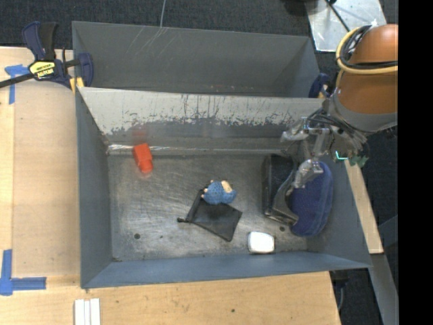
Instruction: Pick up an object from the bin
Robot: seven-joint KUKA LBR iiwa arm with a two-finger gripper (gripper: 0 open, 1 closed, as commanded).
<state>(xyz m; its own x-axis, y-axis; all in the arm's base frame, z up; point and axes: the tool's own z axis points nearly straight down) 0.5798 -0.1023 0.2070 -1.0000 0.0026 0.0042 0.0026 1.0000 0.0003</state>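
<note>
My gripper hangs at the right side of the bin, right over the spot where a dark blue soft pouch leans against the right wall. A black boxy thing with a metal edge lies just to its left. The gripper's tip is low, at the pouch's upper left edge; whether it touches the pouch cannot be made out.
Mid-bin lies a blue fuzzy ball on a flat black piece. A small white block sits near the front wall. A red-orange cylinder stands at the back left. The arm's orange cover is above the right rim.
</note>
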